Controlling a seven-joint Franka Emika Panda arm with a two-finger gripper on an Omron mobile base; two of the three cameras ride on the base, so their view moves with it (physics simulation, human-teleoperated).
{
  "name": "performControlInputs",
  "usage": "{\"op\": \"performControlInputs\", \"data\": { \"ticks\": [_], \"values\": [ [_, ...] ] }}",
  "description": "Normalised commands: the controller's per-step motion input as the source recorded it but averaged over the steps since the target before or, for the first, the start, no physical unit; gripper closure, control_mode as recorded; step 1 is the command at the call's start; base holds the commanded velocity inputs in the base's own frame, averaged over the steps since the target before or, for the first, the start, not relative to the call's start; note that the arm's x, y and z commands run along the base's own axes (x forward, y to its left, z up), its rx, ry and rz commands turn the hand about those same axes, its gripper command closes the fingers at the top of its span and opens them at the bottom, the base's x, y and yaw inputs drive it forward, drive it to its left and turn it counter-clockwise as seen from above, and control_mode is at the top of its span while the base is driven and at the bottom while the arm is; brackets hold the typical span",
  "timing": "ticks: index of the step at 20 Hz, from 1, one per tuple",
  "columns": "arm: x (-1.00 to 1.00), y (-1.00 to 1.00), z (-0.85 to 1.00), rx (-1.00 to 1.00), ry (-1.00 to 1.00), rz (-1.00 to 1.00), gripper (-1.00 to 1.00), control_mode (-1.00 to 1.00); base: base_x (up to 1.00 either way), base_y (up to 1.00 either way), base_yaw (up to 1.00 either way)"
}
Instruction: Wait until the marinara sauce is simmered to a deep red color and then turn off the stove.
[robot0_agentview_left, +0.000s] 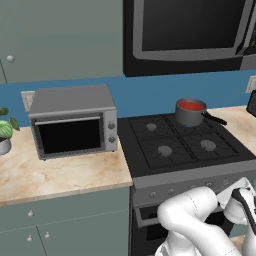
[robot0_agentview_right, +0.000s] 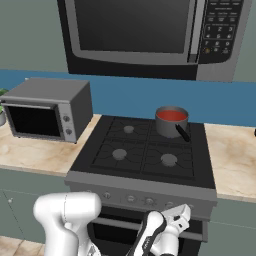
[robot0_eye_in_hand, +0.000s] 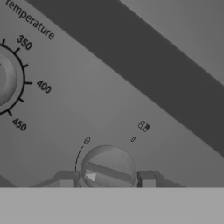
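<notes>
Grey, rigid and probably smooth, the small round burner knob (robot0_eye_in_hand: 108, 168) on the wide black gas stove (robot0_agentview_left: 185, 145) sits between the apart jaws of the two-finger gripper (robot0_eye_in_hand: 107, 178), best grasped across its raised bar.

Left of the matt black stove (robot0_agentview_left: 185, 145), the toaster oven (robot0_agentview_left: 74, 120) looks like brushed grey metal, on a glossy marbled stone counter (robot0_agentview_left: 60, 172). The sauce (robot0_agentview_left: 191, 106) is smooth.
</notes>
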Motion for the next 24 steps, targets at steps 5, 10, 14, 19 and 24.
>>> {"op": "performControlInputs", "data": {
  "ticks": [5,10,14,19,24],
  "values": [
    [-0.12,0.00,0.00,0.03,0.00,0.00,1.00,-1.00,0.00,0.00,0.00],
    [-0.07,0.00,0.00,0.10,0.00,-0.01,1.00,-1.00,0.00,0.00,0.00],
    [-0.08,0.00,0.00,0.13,0.00,-0.02,1.00,-1.00,0.00,0.00,0.00],
    [-0.05,0.00,0.00,0.16,-0.03,0.00,1.00,-1.00,0.00,0.00,0.00],
    [-0.08,0.00,0.00,0.19,-0.03,0.00,1.00,-1.00,0.00,0.00,0.00]
  ]
}}
